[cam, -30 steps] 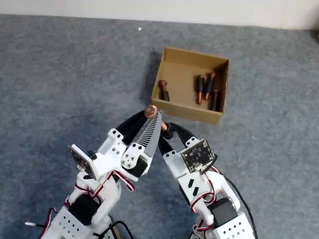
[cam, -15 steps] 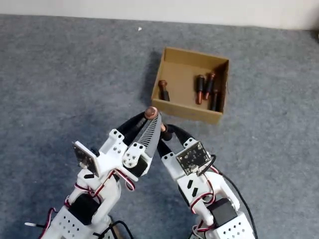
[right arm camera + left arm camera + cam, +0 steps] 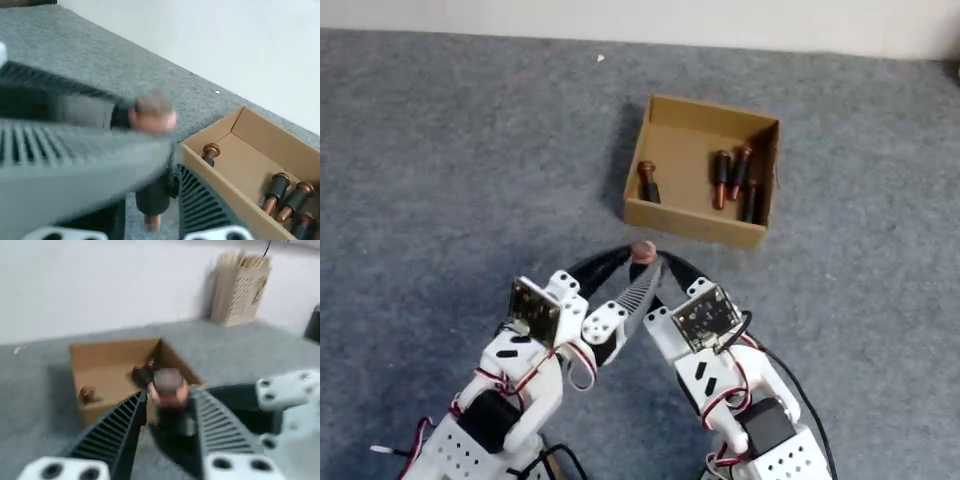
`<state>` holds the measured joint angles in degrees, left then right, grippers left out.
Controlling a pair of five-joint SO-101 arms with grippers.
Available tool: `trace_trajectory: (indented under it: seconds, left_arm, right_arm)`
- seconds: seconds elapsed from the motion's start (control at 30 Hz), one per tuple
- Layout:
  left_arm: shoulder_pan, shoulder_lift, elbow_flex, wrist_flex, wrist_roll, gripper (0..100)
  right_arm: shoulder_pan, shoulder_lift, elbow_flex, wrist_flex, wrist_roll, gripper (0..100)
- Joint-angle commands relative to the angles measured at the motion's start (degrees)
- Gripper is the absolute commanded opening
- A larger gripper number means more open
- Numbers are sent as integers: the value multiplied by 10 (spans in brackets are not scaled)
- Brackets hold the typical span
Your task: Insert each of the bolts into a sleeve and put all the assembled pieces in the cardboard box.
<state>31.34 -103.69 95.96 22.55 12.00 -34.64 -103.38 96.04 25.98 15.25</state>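
While 4 pieces [image 3: 721, 178] sit in the cardboard box [image 3: 692, 226], your right end effector [image 3: 657, 268] pinches the bolted 5th sleeve [image 3: 151, 196], unboxed; left end effector [image 3: 167, 407]: grip unclear.

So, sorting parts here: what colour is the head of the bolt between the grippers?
Copper-coloured bolt head, clearest in the right wrist view.

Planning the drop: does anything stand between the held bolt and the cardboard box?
Nothing visible does. The bolt and sleeve hang just before the cardboard box; only bare carpet and the box's near wall lie between.
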Motion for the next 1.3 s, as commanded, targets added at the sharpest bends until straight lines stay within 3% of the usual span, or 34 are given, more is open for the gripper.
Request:
trace_trajectory:
  seconds: [0.0, 0.33, 0.53, 1.1, 1.27]
  left_arm:
    - [-3, -7, -33, 73, -6, 210]
    - [-10, -9, -80, 121, -11, 139]
    - [-68, -9, -114, 121, -11, 3]
    - [-290, -9, 0, 119, -11, 5]
    - [-321, -6, 13, 128, -11, 5]
  right_arm:
    - [-1, -7, 77, -3, 4, 5]
    - [31, -7, 77, -3, 2, 5]
    - [44, -7, 76, -4, 1, 5]
    - [94, -7, 76, -4, 1, 5]
    - [94, -7, 76, -3, 1, 5]
